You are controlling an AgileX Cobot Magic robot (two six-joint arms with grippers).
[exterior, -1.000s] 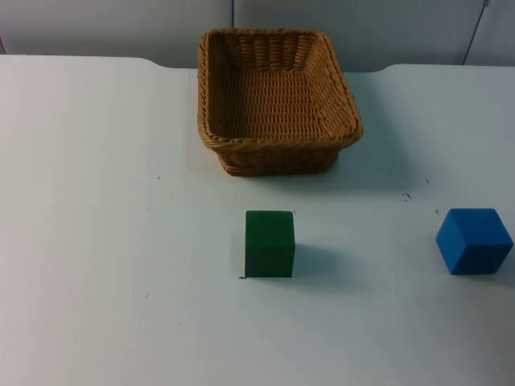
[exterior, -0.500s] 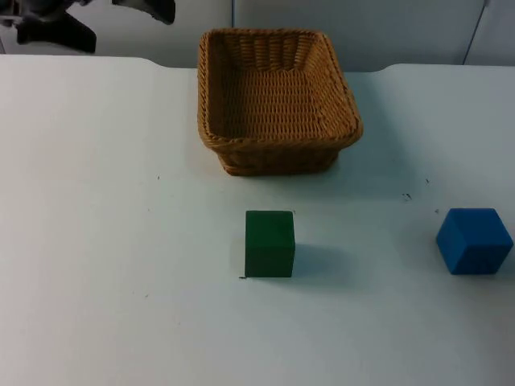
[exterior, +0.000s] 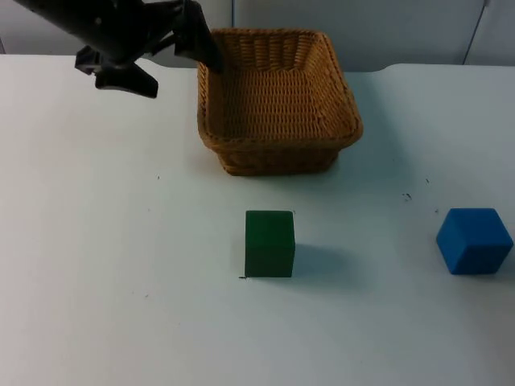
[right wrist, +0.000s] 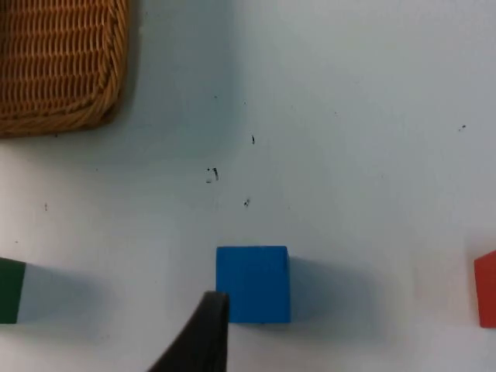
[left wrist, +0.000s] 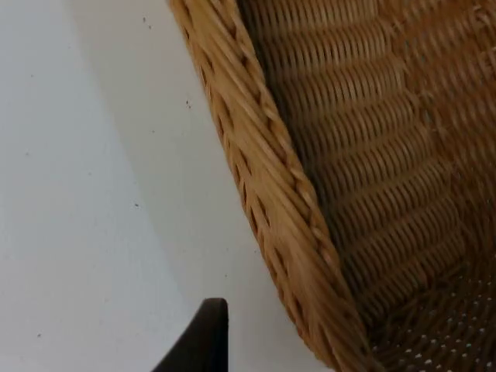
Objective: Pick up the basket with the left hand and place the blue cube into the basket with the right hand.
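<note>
While my left gripper [exterior: 165, 52], fingers spread and empty, straddles the basket [exterior: 278, 100] rim's left wall, I judge closing comes next (blue cube [exterior: 474, 240] waits far right).

Overhead view; wrist views near basket [exterior: 278, 100]

A robot test bench in a lab: a bare white worktop [exterior: 96, 281] ending at a plain grey partition wall [exterior: 362, 32], set only with a woven wicker basket [exterior: 278, 100] and plain coloured cubes.
</note>
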